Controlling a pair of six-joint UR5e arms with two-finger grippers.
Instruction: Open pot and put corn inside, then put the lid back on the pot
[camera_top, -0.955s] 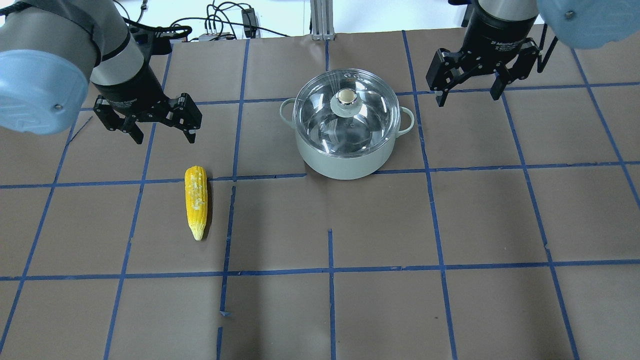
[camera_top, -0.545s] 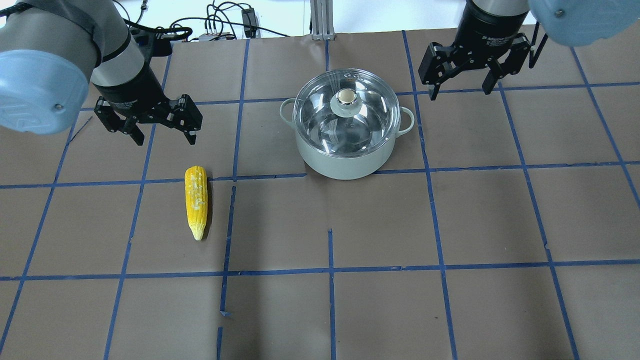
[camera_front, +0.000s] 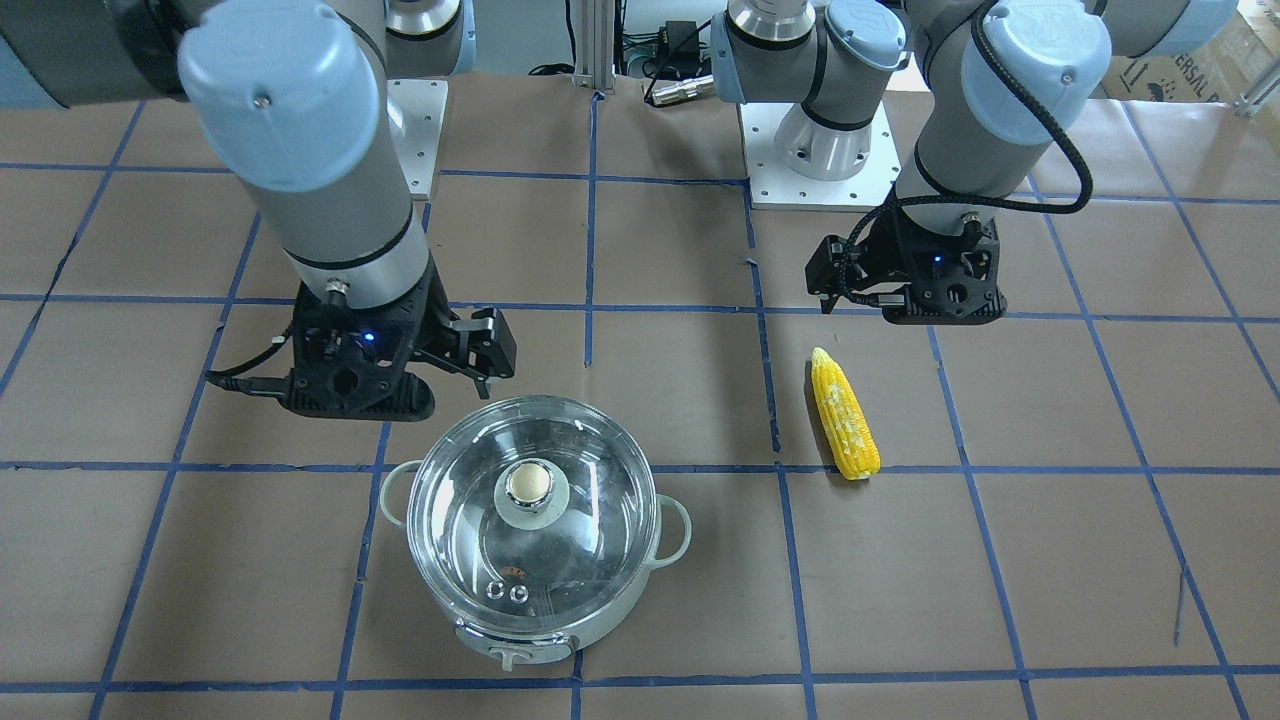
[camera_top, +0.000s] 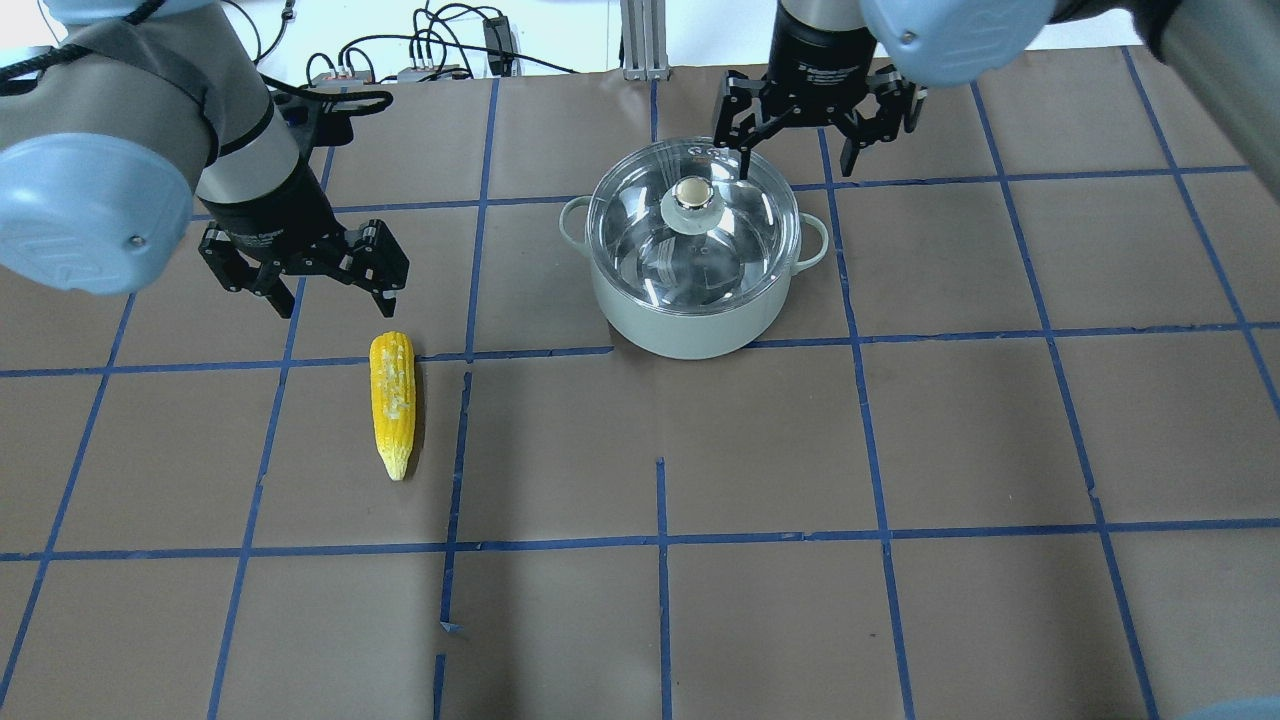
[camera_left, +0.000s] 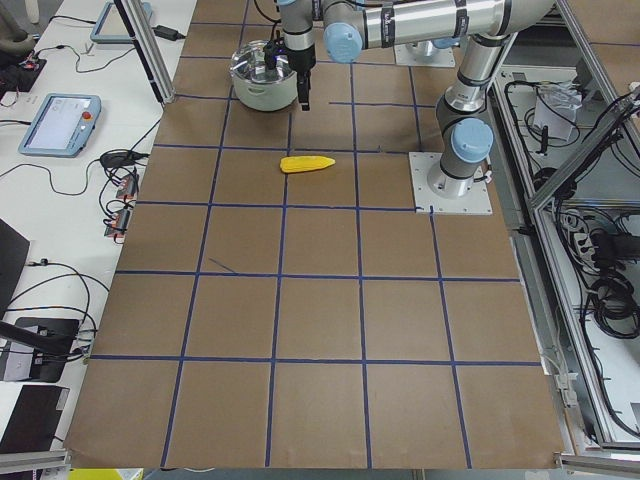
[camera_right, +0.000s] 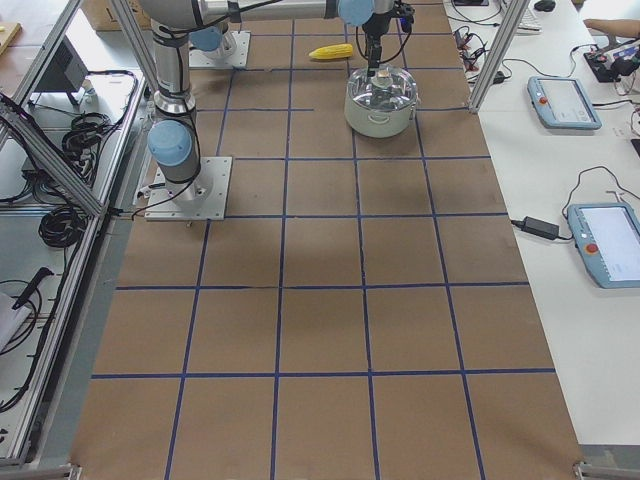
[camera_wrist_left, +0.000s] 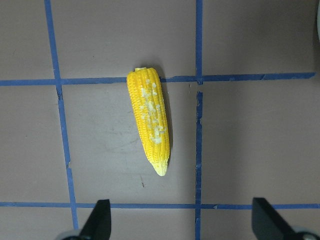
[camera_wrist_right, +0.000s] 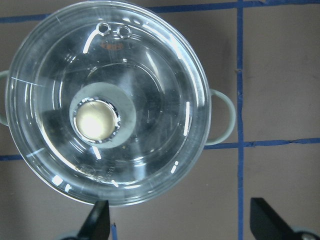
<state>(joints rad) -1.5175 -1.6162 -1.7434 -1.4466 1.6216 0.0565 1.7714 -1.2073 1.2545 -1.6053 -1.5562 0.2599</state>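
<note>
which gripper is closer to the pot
The right gripper, jaws open, above the pot; the left gripper hangs away from it, by the corn.

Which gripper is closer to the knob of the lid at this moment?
The right. The right gripper hangs open above the pot, close to the knob on the lid; the left gripper hangs open off to the side, by the corn.

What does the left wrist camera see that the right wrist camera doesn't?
Only the left wrist view shows the corn, lying on the brown-papered table. Only the right wrist view shows the pot, closed by its glass lid with a knob. Both show that table with blue tape lines and, at the bottom edge, dark fingers spread apart, holding nothing: the left fingers and the right fingers.
</note>
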